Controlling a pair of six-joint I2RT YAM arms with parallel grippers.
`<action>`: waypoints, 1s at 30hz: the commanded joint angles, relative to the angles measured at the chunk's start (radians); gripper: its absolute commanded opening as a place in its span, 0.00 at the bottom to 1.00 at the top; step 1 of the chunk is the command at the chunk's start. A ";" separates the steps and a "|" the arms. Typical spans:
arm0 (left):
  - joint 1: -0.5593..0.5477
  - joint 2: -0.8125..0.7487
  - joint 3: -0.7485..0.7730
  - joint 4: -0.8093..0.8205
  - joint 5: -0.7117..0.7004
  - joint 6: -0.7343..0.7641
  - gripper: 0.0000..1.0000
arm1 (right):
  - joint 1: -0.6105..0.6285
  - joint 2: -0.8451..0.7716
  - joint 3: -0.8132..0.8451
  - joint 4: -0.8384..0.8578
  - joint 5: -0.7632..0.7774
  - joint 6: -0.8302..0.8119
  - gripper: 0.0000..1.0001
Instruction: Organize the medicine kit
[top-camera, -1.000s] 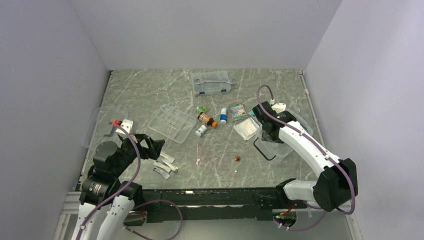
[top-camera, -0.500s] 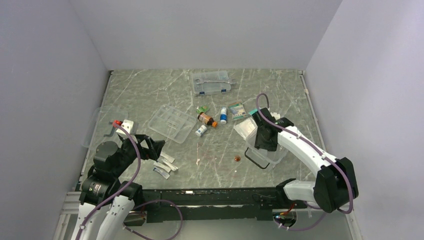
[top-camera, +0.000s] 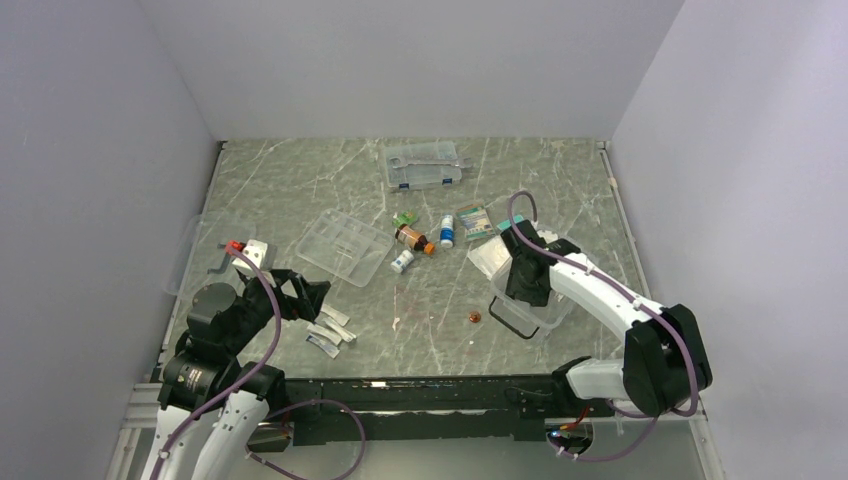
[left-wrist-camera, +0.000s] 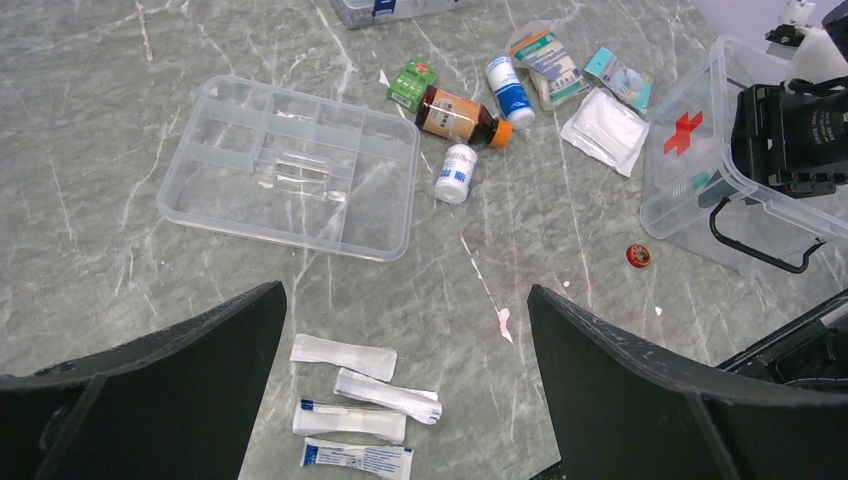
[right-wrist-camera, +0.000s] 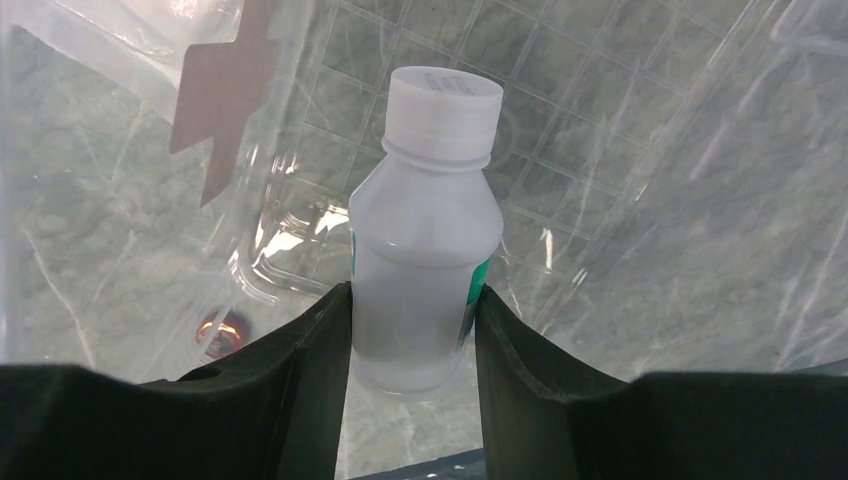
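A flat grey-green marble-patterned tabletop (top-camera: 300, 190), streaked with thin white veins, fills the floor of the enclosure. Plain pale grey-lilac walls stand on three sides: a back wall (top-camera: 420, 60), a left wall (top-camera: 80, 150), a right wall (top-camera: 740, 150). Light is soft and even, with faint shadows.

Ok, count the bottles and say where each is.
4. Brown bottle, blue-labelled bottle and small white bottle sit right of the divided tray; a larger white bottle is in the right end effector inside the box. Others may be hidden.
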 joint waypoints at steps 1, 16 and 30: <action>-0.011 -0.007 0.027 0.020 -0.010 -0.008 0.99 | -0.002 -0.011 -0.013 0.098 0.008 0.093 0.00; -0.017 -0.009 0.027 0.020 -0.011 -0.009 0.99 | -0.007 -0.076 -0.118 0.203 -0.012 0.241 0.20; -0.017 -0.003 0.027 0.019 -0.011 -0.008 0.99 | -0.007 -0.232 -0.008 0.040 0.078 0.241 0.66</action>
